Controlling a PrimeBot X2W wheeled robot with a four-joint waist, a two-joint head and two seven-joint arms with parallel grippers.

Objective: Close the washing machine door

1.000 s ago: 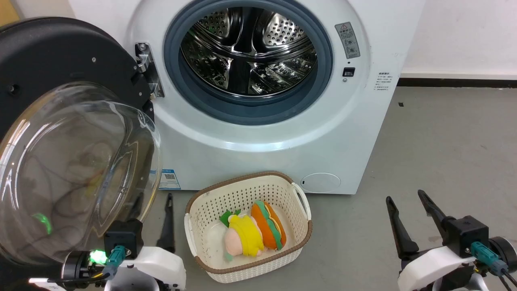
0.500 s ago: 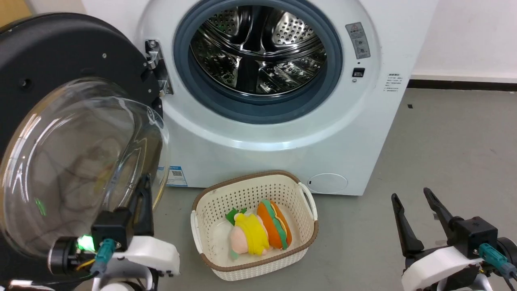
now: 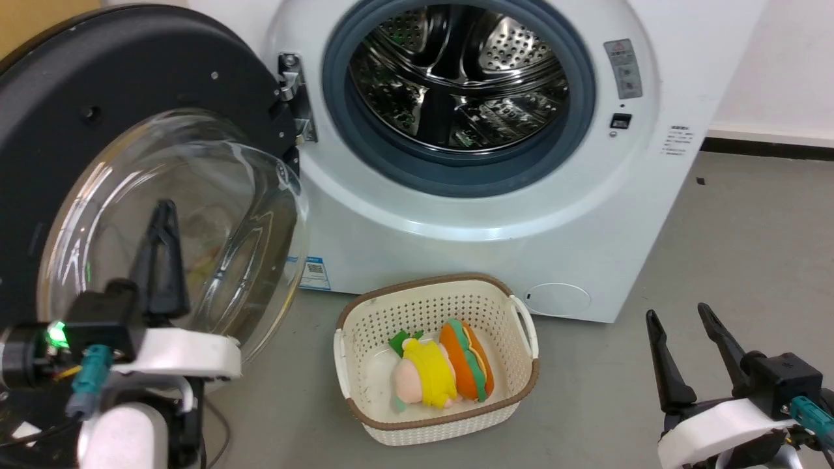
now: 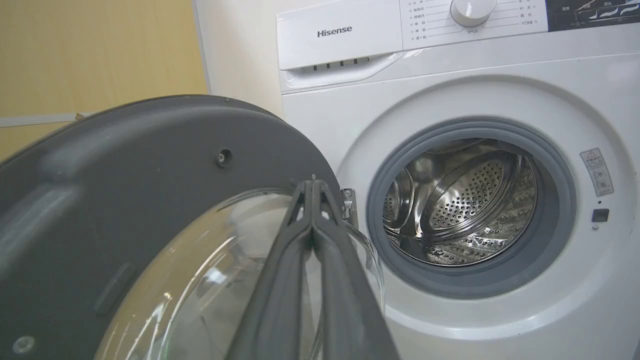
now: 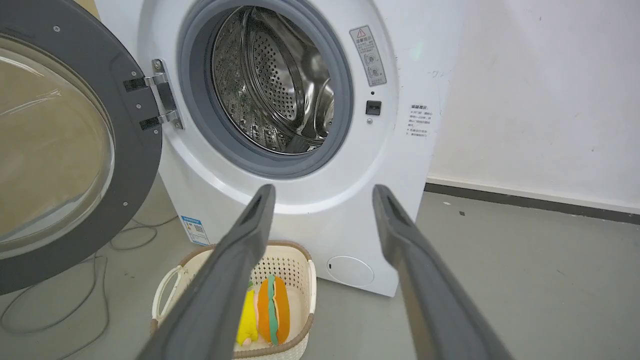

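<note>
The washing machine door [image 3: 130,58] stands swung open at the left, black-rimmed, with its clear glass bowl [image 3: 215,195] bulging toward me. My left gripper [image 3: 164,207] is shut with nothing in it, raised in front of the bowl; whether it touches the glass I cannot tell. In the left wrist view the joined fingertips [image 4: 312,184] point at the door [image 4: 150,150] near its hinge. The white washing machine [image 3: 456,221] shows its steel drum [image 3: 462,71] inside the grey gasket. My right gripper [image 3: 677,312] is open, low at the right, away from the machine [image 5: 410,75].
A cream perforated basket [image 3: 423,281] with plush toys [image 3: 443,371] sits on the grey floor in front of the washer, between my arms. A cable [image 5: 125,240] lies on the floor under the door [image 5: 127,75]. A white wall is to the right.
My left gripper has risen from the bowl's lower right edge to in front of the glass. The head camera has turned, shifting the whole scene right. The right gripper holds still.
</note>
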